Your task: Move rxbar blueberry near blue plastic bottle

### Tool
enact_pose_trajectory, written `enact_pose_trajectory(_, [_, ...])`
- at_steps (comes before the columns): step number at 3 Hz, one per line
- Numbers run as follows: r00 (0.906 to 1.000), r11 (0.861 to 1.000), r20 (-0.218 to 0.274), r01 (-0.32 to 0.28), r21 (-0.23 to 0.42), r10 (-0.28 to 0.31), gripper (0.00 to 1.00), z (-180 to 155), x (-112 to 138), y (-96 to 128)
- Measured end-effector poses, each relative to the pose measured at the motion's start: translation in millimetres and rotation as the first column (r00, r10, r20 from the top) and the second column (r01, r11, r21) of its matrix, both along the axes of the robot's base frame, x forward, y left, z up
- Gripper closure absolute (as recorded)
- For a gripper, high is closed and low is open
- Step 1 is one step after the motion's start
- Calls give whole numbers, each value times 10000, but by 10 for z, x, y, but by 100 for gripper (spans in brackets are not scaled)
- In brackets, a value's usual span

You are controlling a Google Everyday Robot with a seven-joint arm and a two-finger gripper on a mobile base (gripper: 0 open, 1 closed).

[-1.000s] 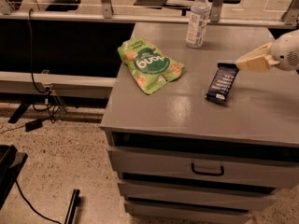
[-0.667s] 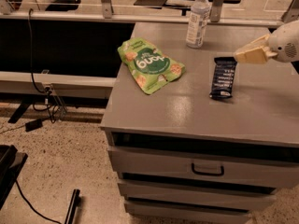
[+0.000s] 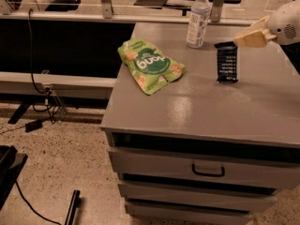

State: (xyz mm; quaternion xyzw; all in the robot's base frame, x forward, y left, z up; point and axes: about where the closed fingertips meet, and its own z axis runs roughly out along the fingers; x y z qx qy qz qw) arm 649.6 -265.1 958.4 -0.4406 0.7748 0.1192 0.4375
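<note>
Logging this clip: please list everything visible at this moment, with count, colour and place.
flat rectangular rxbar blueberry bar: one, dark navy with white lettering, held tilted in the gripper over the right of the cabinet top, near the bottle's base.
tall slim blue plastic bottle: one, clear with white cap and pale label, upright at the far edge.
soft snack pouch: one, green, flat on the left of the top.
metal drawer cabinet: one, grey, centre and right.
drawer handle: one, black, top drawer front.
cables: a few, black, wall and floor at left.
gripper: one, cream, over the far right of the top, tip at the bar's far end.
arm: one, white, entering from the right edge.
</note>
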Motion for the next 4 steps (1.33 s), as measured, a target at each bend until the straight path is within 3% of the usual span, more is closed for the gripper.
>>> enact_pose_trajectory(2, [9995, 9995, 315, -90, -295, 99, 100, 192, 241, -3])
enact_pose_trajectory(4, [9988, 9996, 397, -293, 48, 291, 100, 153, 662, 124])
